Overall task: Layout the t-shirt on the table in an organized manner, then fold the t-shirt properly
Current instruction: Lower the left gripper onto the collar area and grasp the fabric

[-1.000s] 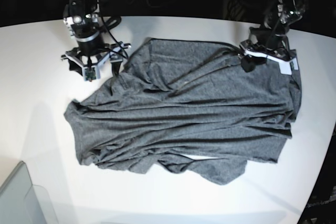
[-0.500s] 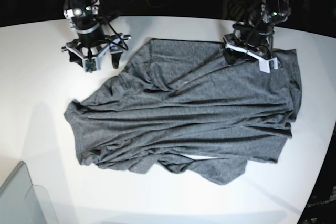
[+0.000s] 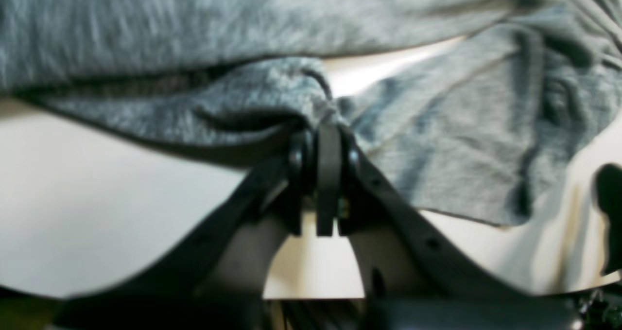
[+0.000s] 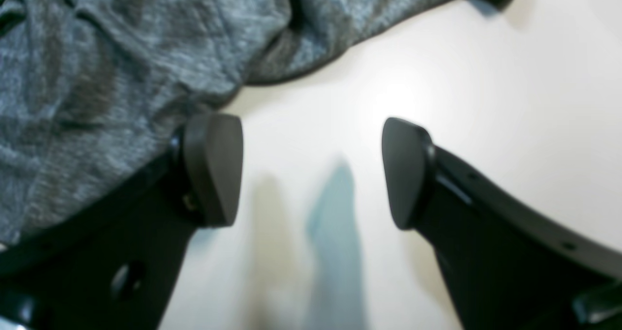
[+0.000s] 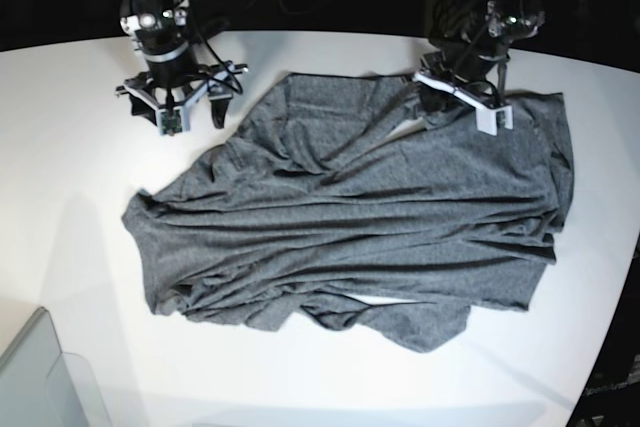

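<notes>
The dark grey t-shirt point(image 5: 350, 227) lies rumpled and spread across the white table point(image 5: 60, 147), with creases running across its width. My left gripper point(image 5: 432, 99) is at the shirt's far edge on the right side of the base view. In the left wrist view this gripper point(image 3: 323, 121) is shut on a pinched fold of the t-shirt point(image 3: 272, 101). My right gripper point(image 5: 178, 112) hovers over bare table just beyond the shirt's far left corner. Its fingers point(image 4: 214, 165) stand wide open with nothing between them, and the t-shirt point(image 4: 97, 77) lies just to their right.
A translucent grey bin corner point(image 5: 40, 377) sits at the near left of the table. The table's curved edge point(image 5: 610, 327) runs down the right side, close to the shirt. Dark space and cables lie behind the table's far edge.
My left gripper slid left along the shirt's far edge and closed on the fabric. My right gripper drifted slightly toward the far side and stayed open.
</notes>
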